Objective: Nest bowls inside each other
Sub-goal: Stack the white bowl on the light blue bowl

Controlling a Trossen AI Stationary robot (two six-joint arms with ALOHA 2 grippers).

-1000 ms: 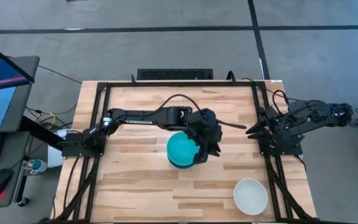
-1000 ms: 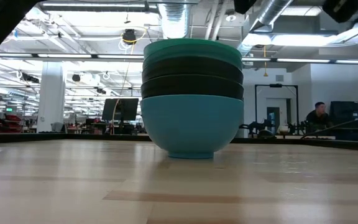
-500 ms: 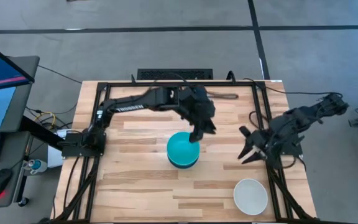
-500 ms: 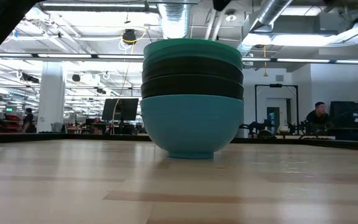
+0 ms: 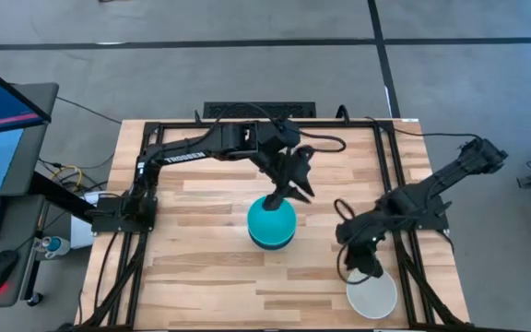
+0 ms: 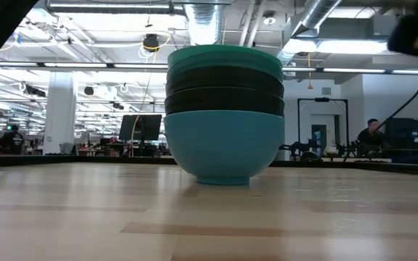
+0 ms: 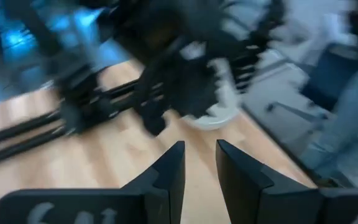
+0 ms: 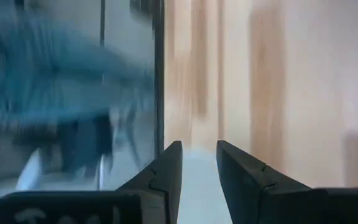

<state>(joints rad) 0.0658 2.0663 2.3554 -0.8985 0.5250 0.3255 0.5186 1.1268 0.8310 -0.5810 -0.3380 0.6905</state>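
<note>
Turquoise-topped bowls (image 5: pixel 271 222) sit nested mid-tabletop; left gripper (image 5: pixel 289 192) hovers above, jaws slightly apart, empty. Right gripper (image 5: pixel 359 263), likewise parted, hangs over white bowl (image 5: pixel 373 296) near the front-right corner.

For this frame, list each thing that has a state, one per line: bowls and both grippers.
Stack of bowls: nested, upright at table centre, turquoise one on top, sky-blue at the bottom.
White bowl: alone, upright, not nested, near the table's right front corner.
Left gripper: open, empty, above the stack's far edge.
Right gripper: open, empty, over the white bowl's rim.
</note>
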